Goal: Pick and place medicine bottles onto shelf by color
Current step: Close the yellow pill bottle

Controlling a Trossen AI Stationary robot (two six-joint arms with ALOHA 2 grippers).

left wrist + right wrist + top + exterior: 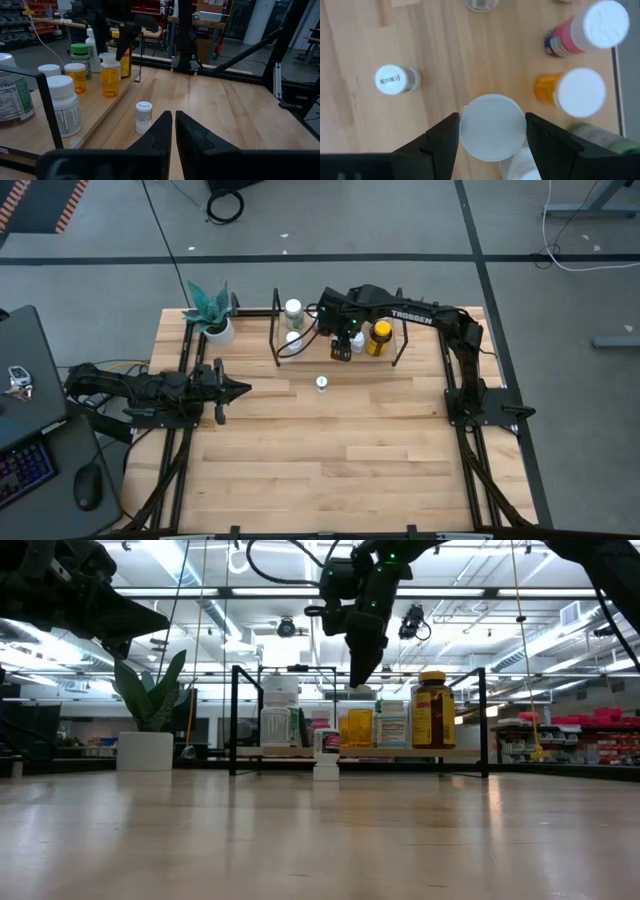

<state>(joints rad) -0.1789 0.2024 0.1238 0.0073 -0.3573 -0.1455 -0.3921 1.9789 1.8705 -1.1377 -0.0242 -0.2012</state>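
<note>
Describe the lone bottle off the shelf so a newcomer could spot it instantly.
Find the shelf at the table's far edge, where the right gripper hangs over the bottles. Just in front of its front edge, on the bare table, stands one small white bottle. It is the only bottle not on the shelf, and smaller than the rest.
</note>
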